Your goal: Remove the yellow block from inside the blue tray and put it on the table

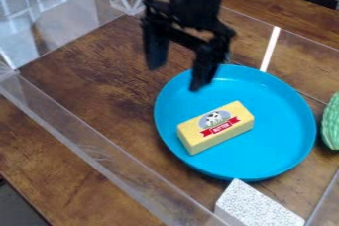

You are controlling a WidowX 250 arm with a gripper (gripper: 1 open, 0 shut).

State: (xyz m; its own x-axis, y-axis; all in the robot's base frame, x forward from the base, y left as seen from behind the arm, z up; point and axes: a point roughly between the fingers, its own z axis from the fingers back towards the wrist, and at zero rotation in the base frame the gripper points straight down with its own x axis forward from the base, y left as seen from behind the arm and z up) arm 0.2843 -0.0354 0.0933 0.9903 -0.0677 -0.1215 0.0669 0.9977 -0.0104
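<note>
The yellow block (216, 127) lies flat inside the blue tray (281, 105), a red-and-white label on its top. The tray rests on the dark wood-grain table (93, 81). My gripper (180, 59) hangs open above the tray's upper-left rim, pointing down, with nothing between its black fingers (204, 65). It is above and to the left of the block and apart from it.
Clear acrylic walls (79, 131) ring the tabletop. A speckled grey-white pad (256, 206) lies at the front edge below the tray. A green object (330, 121) shows at the right edge. A white stick (271, 47) stands behind the tray.
</note>
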